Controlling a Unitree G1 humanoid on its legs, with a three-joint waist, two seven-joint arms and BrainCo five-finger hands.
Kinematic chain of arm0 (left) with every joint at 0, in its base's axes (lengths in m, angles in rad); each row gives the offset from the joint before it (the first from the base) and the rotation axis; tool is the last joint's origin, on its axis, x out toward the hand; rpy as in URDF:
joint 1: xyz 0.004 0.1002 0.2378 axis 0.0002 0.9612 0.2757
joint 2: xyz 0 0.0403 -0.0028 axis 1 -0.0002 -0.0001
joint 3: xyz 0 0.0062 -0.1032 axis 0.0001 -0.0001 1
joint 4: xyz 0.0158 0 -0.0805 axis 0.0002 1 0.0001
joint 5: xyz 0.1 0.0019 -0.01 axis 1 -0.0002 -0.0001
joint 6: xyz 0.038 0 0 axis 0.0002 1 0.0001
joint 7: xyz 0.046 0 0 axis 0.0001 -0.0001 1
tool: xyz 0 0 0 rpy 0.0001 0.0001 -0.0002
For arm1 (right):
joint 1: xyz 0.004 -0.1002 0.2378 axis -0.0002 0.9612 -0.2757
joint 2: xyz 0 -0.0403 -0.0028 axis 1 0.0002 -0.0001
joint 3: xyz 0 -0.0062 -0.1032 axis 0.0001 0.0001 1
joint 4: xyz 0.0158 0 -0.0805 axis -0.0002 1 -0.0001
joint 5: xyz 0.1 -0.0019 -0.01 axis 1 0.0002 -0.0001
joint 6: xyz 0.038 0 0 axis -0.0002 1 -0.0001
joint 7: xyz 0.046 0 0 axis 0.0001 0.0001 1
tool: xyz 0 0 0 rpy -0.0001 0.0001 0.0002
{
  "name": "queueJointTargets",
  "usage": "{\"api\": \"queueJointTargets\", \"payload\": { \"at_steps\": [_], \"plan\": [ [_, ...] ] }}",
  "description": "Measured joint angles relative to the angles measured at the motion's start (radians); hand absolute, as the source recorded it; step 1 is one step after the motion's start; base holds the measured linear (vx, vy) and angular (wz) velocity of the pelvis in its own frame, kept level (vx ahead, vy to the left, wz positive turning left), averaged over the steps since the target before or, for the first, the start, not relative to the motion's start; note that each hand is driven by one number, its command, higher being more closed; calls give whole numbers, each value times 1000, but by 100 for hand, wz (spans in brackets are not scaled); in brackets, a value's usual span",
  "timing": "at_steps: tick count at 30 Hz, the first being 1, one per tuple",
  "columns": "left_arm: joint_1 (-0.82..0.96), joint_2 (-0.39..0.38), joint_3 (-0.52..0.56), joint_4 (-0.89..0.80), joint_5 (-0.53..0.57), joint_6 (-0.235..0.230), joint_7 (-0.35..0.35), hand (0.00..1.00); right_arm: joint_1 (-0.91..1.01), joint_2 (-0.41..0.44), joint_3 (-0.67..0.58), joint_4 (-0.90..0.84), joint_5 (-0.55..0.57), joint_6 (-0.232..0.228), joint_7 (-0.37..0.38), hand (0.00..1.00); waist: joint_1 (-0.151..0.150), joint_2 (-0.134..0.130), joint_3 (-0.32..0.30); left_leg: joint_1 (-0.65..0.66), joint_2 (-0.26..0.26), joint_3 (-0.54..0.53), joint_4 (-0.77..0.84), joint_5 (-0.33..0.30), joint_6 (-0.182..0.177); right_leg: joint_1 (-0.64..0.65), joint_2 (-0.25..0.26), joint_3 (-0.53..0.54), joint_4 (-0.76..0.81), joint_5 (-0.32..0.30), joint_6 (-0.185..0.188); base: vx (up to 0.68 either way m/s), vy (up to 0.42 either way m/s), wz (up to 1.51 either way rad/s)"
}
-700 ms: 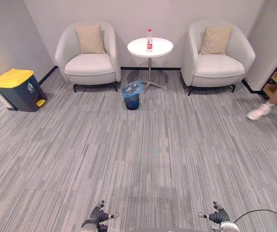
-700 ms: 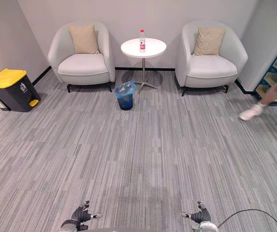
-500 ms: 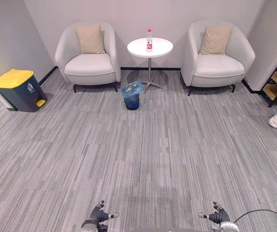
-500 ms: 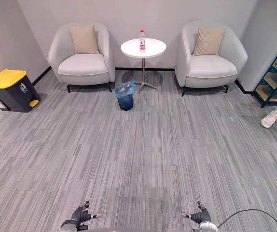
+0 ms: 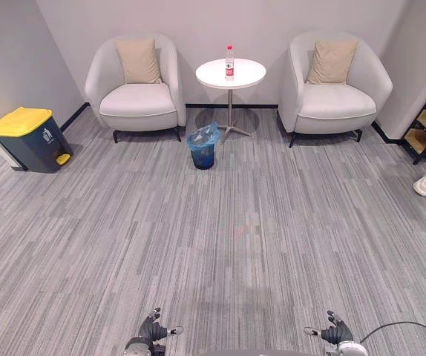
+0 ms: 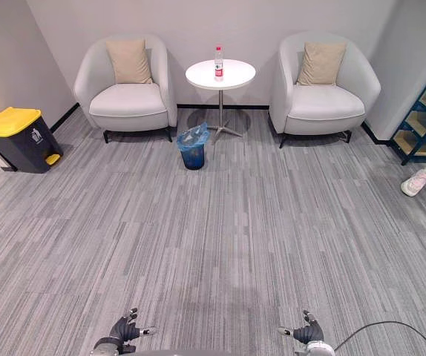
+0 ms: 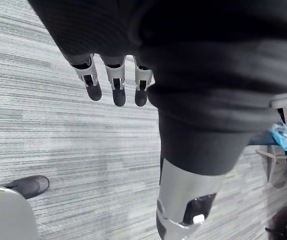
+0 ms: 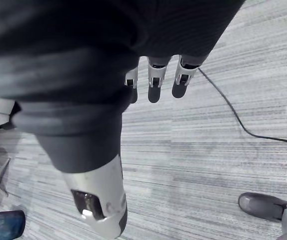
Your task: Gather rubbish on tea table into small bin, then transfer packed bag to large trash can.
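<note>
Standing seemingly upright on the tea table is the bottle; left hand and right hand hang slack-fingered.

Two armchairs, two bins, one bottle

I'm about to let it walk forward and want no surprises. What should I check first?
Left hand and right hand open, holding nothing: ok.
Bottle upright on tea table: ok.
Small bin bagged, beside the table's foot: ok.
Table within reach: not ok, far across the carpet.
Person's shoe off the path, at the right edge: ok.
Large trash can lid open: not ok, shut.
</note>
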Motion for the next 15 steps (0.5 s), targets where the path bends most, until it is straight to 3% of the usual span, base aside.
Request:
{"api": "queueJointTargets", "payload": {
  "at_steps": [15],
  "plan": [
    [0, 0, -1, -1, 1, 0, 3, 0, -1, 35, 5, 1, -2, 0, -20, 0, 2, -9, 1, -14, 3, 24, -1, -3, 0, -7, 4, 24, -31, 13, 0, -10, -14, -2]
  ]
}}
